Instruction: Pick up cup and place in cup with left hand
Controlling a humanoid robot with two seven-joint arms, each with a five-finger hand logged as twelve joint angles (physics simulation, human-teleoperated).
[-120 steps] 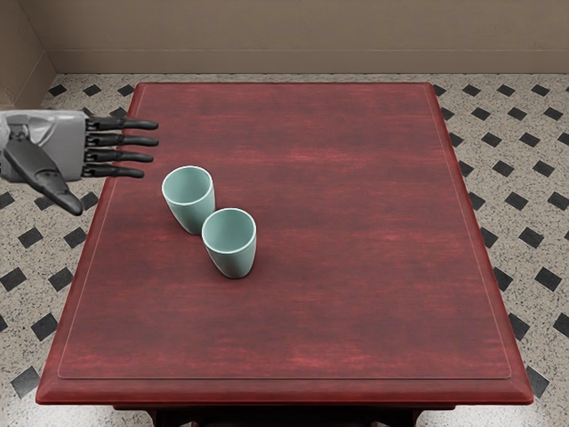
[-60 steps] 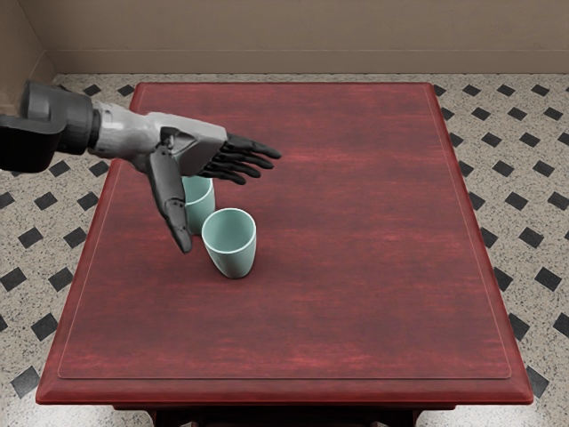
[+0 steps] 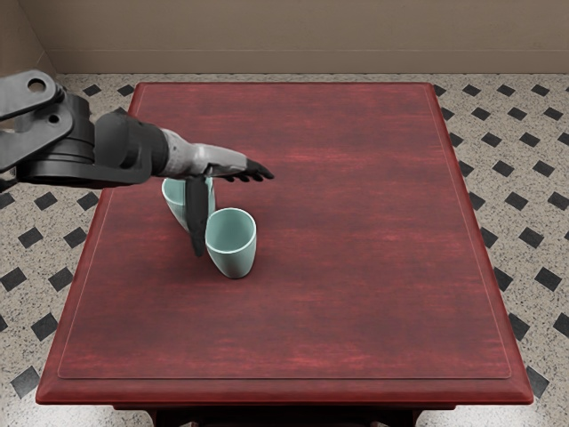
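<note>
Shifted hand (image 3: 213, 162) partly hides farther cup (image 3: 174, 197).

Your head view slants down from six o'clock, fitting in the whole surface (image 3: 356, 311), toward the wall (image 3: 293, 31) at twelve.

Readable text: none | labels, brands, numbers, signs: none legible (plain surfaces in view)
</note>
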